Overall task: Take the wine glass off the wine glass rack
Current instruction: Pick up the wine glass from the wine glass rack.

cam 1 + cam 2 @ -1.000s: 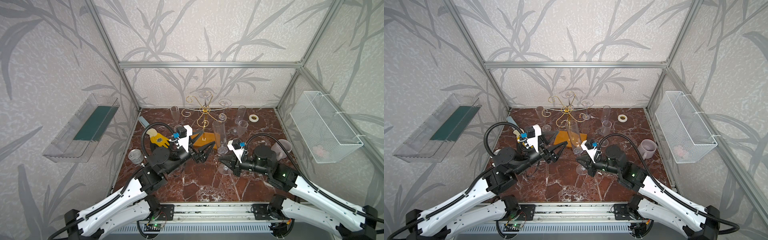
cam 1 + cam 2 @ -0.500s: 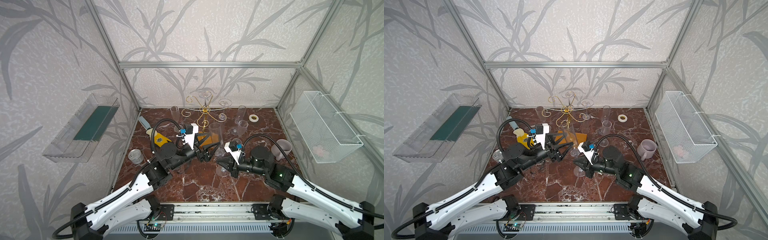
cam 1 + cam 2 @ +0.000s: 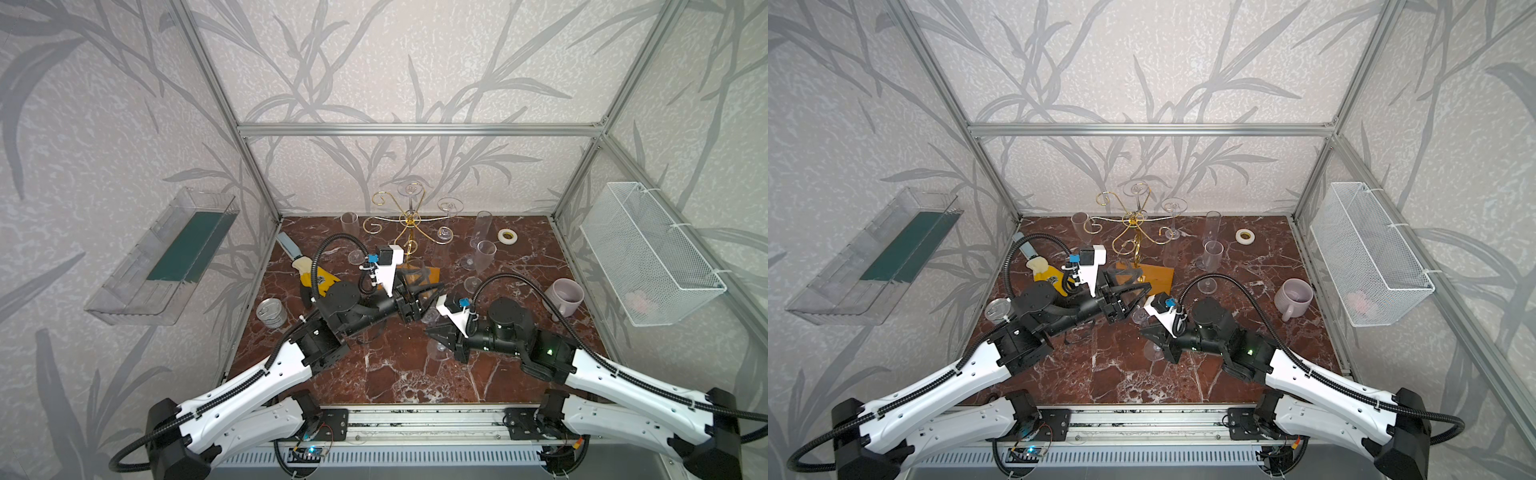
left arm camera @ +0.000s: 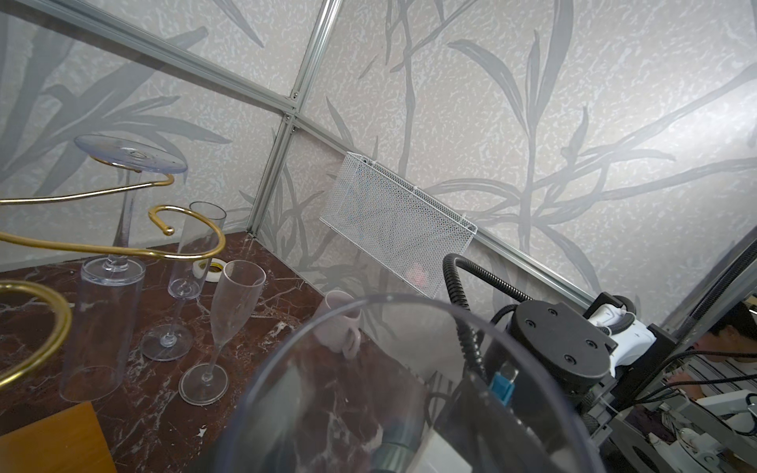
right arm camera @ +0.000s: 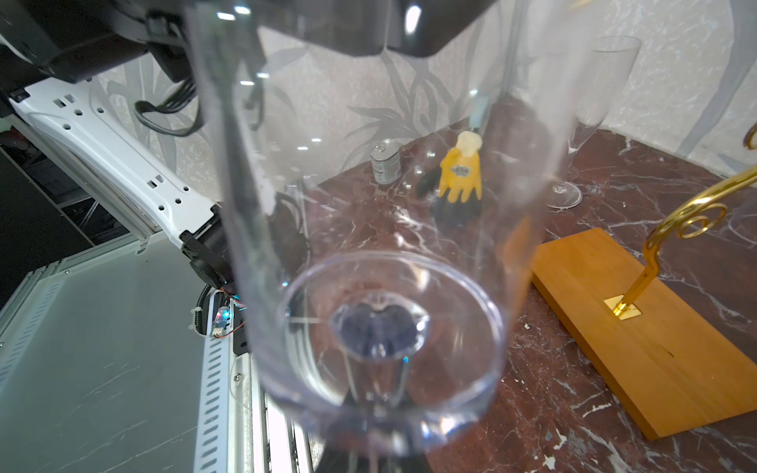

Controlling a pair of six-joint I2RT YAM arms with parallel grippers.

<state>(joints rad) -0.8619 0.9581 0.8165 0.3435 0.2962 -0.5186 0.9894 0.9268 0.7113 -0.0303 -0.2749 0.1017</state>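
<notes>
Already off the rack [image 3: 409, 220], the wine glass [image 5: 377, 323] stands roughly upright just in front of the rack's wooden base [image 5: 639, 327], with the right gripper [image 3: 438, 334] pinching its thin stem. The left gripper [image 3: 1136, 282] is spread around the bowl; whether it touches is unclear. The glass is clear, smooth and thin-walled, so a hard squeeze on the tall bowl could twist the stem loose or swing it into the gold wire scrolls.

Gold wire rack [image 3: 409, 222] on orange-yellow wood base [image 5: 639, 327], clear glass [image 5: 368, 286], red-brown marble table [image 3: 399, 374] veined white, yellow-and-black glove [image 3: 318, 278], lilac mug [image 3: 564, 295], white mesh basket [image 3: 648, 253], silver can [image 3: 271, 313], and pale walls [image 3: 374, 62] patterned with grey leaves.
</notes>
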